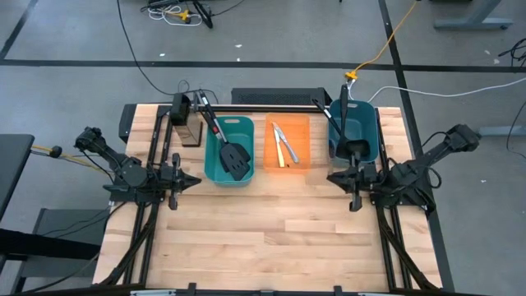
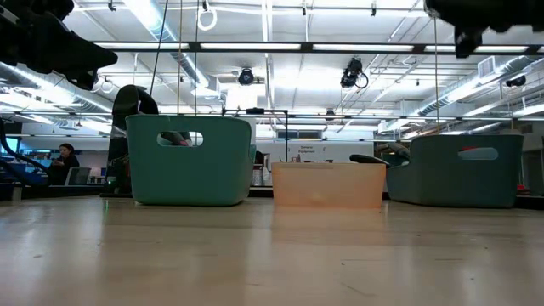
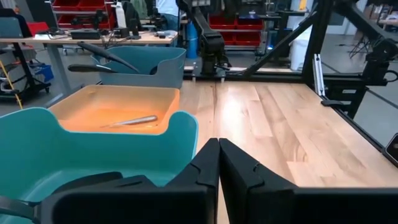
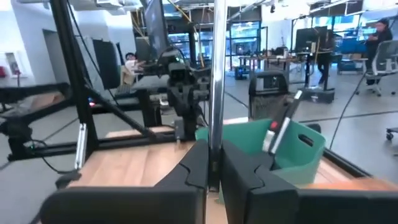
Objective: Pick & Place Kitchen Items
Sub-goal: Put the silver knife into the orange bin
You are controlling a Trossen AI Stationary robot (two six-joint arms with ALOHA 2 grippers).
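Note:
Two black slotted spatulas [image 1: 233, 152] lie in the left teal bin [image 1: 215, 168], their handles leaning on its far rim. Silver knives [image 1: 283, 141] and a thin yellowish stick [image 1: 278, 152] lie flat in the orange bin [image 1: 302, 131]. Black ladles [image 1: 345, 131] rest in the right teal bin [image 1: 371, 136], handles sticking out over the far rim. My left gripper [image 1: 199, 179] hovers shut, level, just left of the left teal bin's near corner. My right gripper [image 1: 332, 175] hovers shut, level, near the right bin's near edge. The left holds nothing; the right holds a utensil by its thin silver shaft.
The three bins stand in a row across the table's far half. A dark box [image 1: 189, 130] stands left of the left bin. The bare wooden tabletop [image 1: 271, 230] spreads over the near half. Frame rails [image 1: 271, 105] run along the far edge.

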